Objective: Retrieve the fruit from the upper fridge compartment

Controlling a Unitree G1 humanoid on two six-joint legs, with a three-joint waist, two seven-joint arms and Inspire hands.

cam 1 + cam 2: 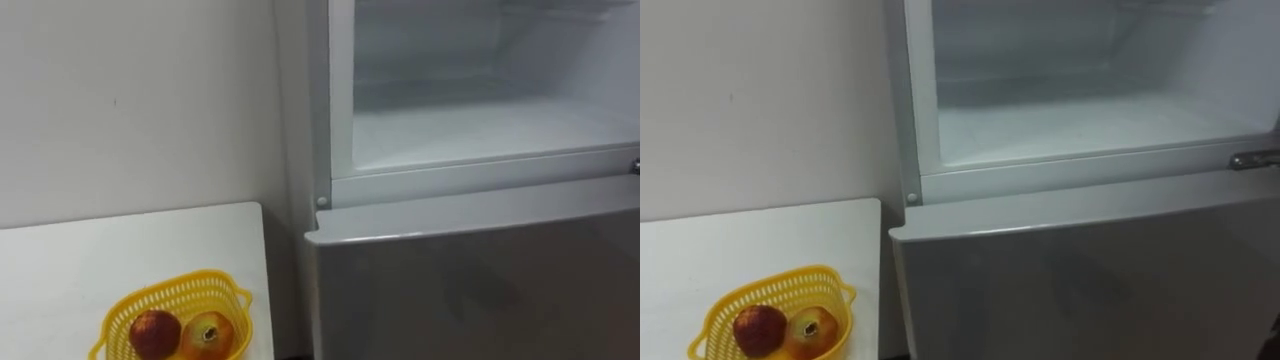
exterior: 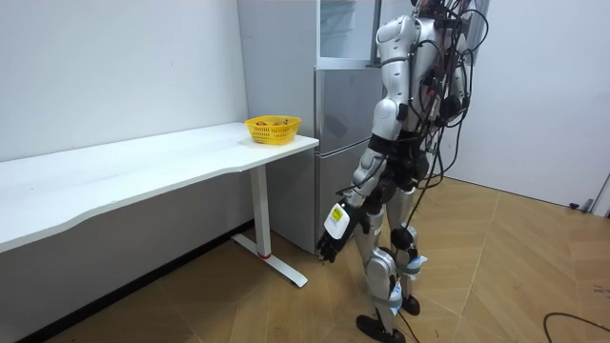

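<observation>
The open upper white fridge compartment (image 1: 480,120) looks bare. We judge the fetching done: 1 red apple (image 1: 154,332) and 1 orange-red fruit (image 1: 208,333) lie in the yellow plastic mesh basket (image 1: 150,298) on the white table (image 1: 120,250) just beside. The left hand (image 2: 328,250) hangs low by the thigh; it is open and empty.

The upper fridge compartment (image 1: 470,120) stands open, its white inside bare and lit. Below it the grey lower door (image 1: 480,285) is closed. To the left, against the wall (image 1: 130,100), a white table (image 1: 100,250) carries a yellow basket (image 1: 178,290) with a red fruit (image 1: 154,333) touching an orange-red one (image 1: 208,333)
</observation>
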